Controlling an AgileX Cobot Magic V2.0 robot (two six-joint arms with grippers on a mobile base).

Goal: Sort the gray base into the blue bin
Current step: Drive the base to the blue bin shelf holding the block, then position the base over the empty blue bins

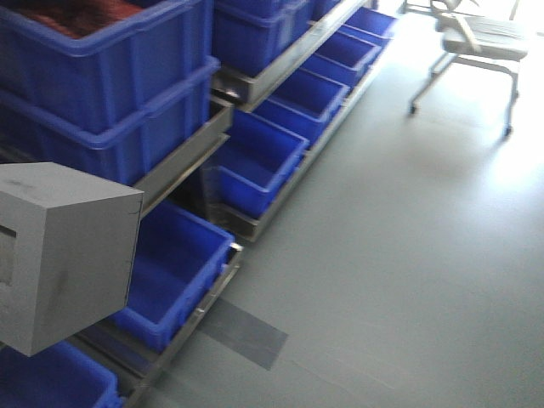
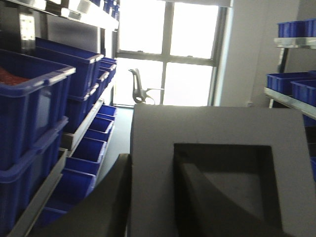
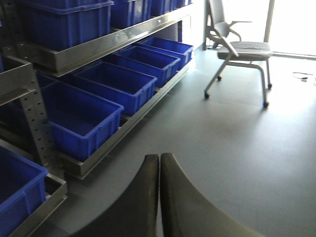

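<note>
Left gripper has the gray base, jaws narrowed on one wall of it: one dark finger outside, the other apparently down inside the square pocket. The block hangs high at the near left of the front view. An open blue bin on the bottom shelf of the steel rack sits below it and just to its right. The block is cube-like, so no long axis to line up. The left arm is nearer but the robot must first turn or drive to the bin. Right gripper is pinched together, empty, over bare floor.
</note>
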